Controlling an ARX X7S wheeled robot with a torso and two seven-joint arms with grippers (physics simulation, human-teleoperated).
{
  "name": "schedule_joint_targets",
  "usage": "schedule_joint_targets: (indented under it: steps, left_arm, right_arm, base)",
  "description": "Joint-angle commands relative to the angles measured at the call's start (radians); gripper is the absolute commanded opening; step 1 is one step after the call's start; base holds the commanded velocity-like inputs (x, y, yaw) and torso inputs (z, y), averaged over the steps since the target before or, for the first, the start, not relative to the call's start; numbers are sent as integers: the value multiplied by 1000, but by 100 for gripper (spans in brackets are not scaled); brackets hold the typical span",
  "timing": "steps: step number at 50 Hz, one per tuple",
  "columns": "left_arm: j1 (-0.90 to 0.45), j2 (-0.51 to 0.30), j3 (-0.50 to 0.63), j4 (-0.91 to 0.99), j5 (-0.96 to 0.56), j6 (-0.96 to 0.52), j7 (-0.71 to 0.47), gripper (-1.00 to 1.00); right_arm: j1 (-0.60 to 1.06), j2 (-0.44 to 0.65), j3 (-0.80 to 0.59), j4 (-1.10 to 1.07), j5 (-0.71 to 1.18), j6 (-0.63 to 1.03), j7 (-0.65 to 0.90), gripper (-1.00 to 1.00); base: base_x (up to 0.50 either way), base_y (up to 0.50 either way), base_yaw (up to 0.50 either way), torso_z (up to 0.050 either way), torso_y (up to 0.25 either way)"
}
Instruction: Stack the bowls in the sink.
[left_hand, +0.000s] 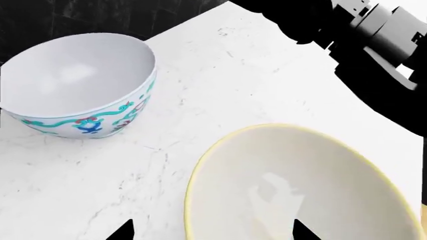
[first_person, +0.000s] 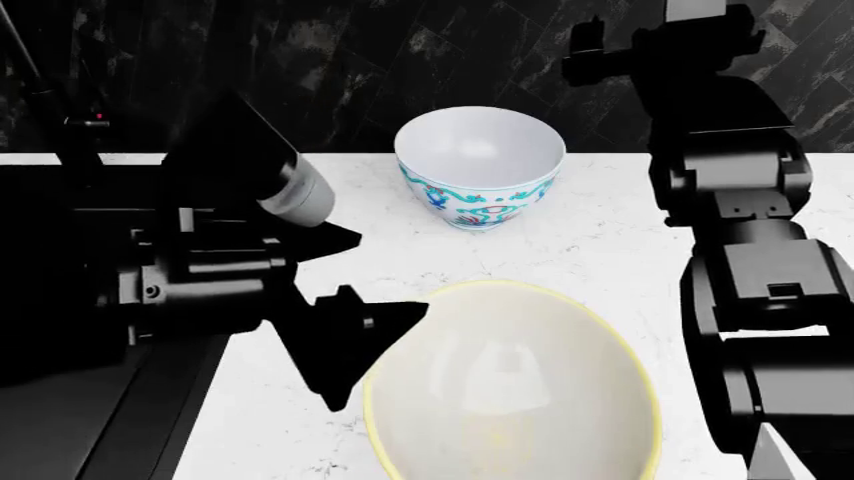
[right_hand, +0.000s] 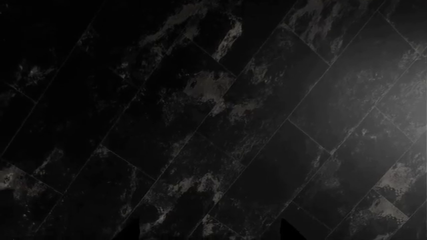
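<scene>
Seeing cream bowl (first_person: 514, 395) upright beside counter edge, patterned bowl (first_person: 481, 165) upright behind it, apart. My left gripper (first_person: 378, 277) spread wide at cream rim; right claw's state unclear.

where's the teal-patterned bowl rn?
Head view: the white floral bowl stands upright on the countertop, centre, near the dark wall, beyond the cream bowl and apart from it.
</scene>
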Motion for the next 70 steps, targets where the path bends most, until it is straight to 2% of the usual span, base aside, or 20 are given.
schedule_joint_targets:
  steps: [1, 43, 70]
  left_arm:
    - [64, 27, -10, -3, 77, 10, 71, 100]
    - [187, 69, 73, -29, 429, 61, 339, 100]
    - [211, 96, 144, -51, 532, 109, 425, 100]
  right_arm:
    - [13, -5, -5, 39, -2, -23, -2, 100]
    - [44, -18, -14, 172, -4, -106, -4, 100]
    - [40, -21, -9, 189, -11, -119, -4, 100]
  base:
    - [0, 0, 0, 0, 0]
    - [0, 0, 0, 0, 0]
    - [0, 0, 0, 0, 0]
